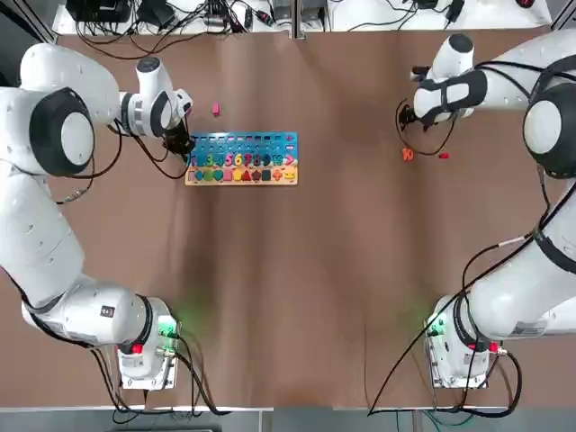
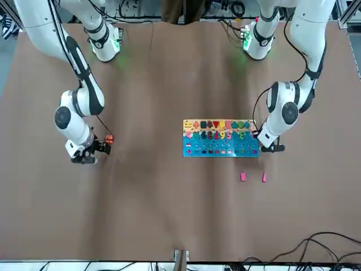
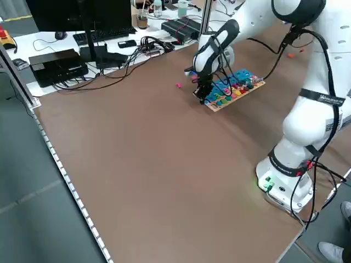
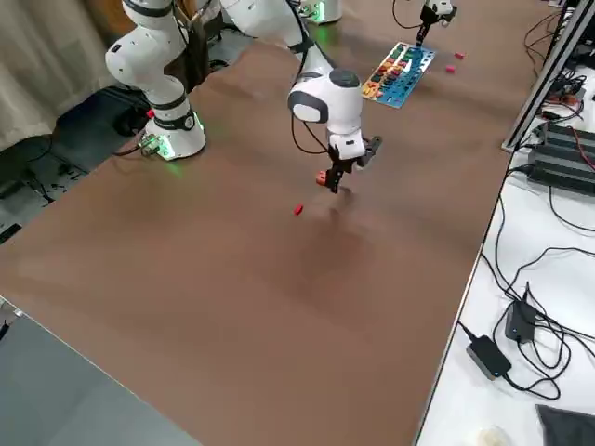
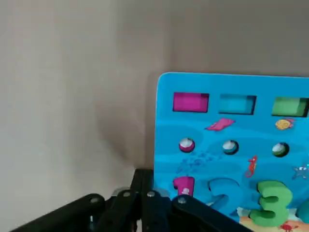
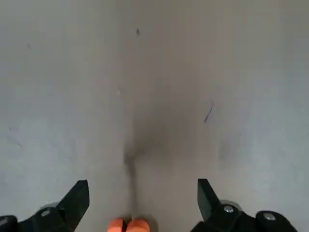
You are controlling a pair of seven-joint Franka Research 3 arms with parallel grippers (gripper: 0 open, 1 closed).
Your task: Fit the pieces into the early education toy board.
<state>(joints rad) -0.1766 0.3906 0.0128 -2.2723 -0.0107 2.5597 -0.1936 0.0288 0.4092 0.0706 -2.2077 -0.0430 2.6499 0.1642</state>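
Left pincer [image 1: 180,144] closed, empty, low at the left end of the toy board [image 1: 241,159] on the brown surface [image 1: 297,270]. Pink piece [image 1: 216,109] just beyond. Right pincer [image 1: 407,115] wide open above orange piece [image 1: 408,154], red piece [image 1: 443,155] beside.

Left gripper [image 1: 179,144] fingers pinched (right gripper [image 1: 407,115] fingers spread).

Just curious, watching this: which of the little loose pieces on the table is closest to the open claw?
The orange piece: it lies right under the right gripper, between its open fingers. The red piece lies beside it, farther off; the pink ones lie near the board.
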